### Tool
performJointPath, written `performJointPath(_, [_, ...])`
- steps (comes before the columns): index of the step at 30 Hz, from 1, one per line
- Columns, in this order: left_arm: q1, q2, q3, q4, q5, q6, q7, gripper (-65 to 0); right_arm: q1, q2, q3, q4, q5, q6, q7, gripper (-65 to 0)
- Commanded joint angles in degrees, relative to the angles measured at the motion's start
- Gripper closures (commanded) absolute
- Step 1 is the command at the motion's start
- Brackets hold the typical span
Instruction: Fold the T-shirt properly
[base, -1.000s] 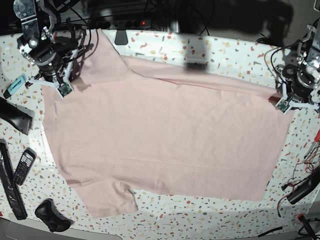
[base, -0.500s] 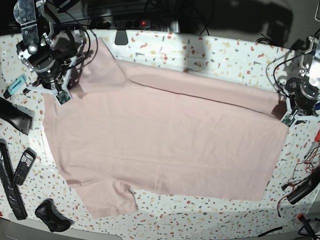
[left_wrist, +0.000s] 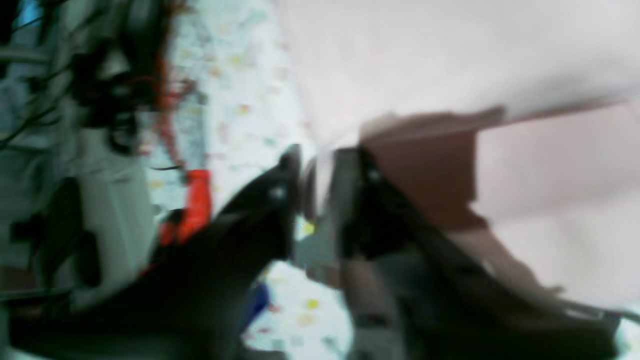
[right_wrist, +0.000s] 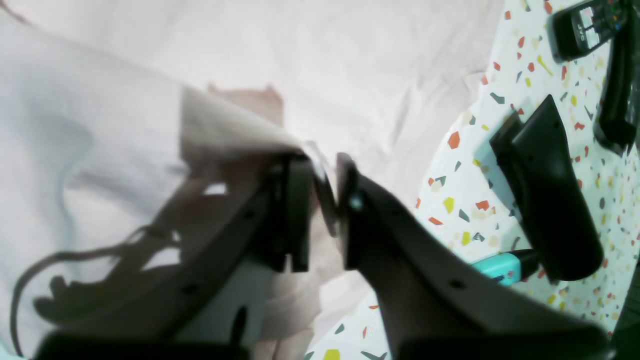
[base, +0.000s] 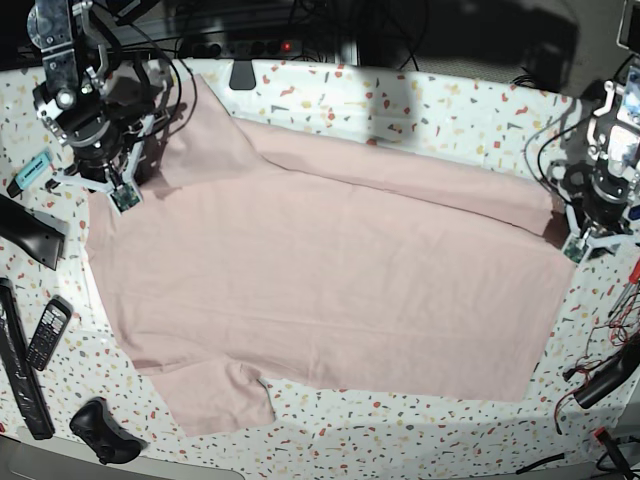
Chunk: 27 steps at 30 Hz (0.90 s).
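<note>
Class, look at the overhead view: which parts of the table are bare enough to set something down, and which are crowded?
Bare speckled table runs along the far edge, beyond the T-shirt, and a narrower strip lies along the near edge below the hem. The side with the phone, black bar and black controller is crowded; the opposite edge holds loose cables.

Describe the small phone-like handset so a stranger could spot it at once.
Start from the pink T-shirt spread across the speckled table in the base view, then look off its sleeve edge toward the view's lower left. The handset lies there on bare table, dark with rows of pale keys. A long plain black bar lies beside it, but only the handset has a keypad.
</note>
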Motion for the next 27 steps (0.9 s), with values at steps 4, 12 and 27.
performJointPath(4, [-1.0, -1.3, -0.5, 0.7, 1.0, 6.1, 3.0, -25.8, 0.4, 0.8, 0.4, 1.1, -2.2, -4.2, 1.0, -10.6])
performJointPath(12, [-0.9, -1.3, -0.5, 0.8, 0.8, 6.4, 4.0, -25.8, 0.4, 0.9, 0.5, 5.0, -2.9, -5.2, 0.4, -15.5])
performJointPath(27, [2.3, -0.6, -0.5, 4.4, 0.8, 6.3, 4.8, -25.8, -11.5, 1.0, 0.5, 18.4, -2.7, -2.0, -3.0, -21.4])
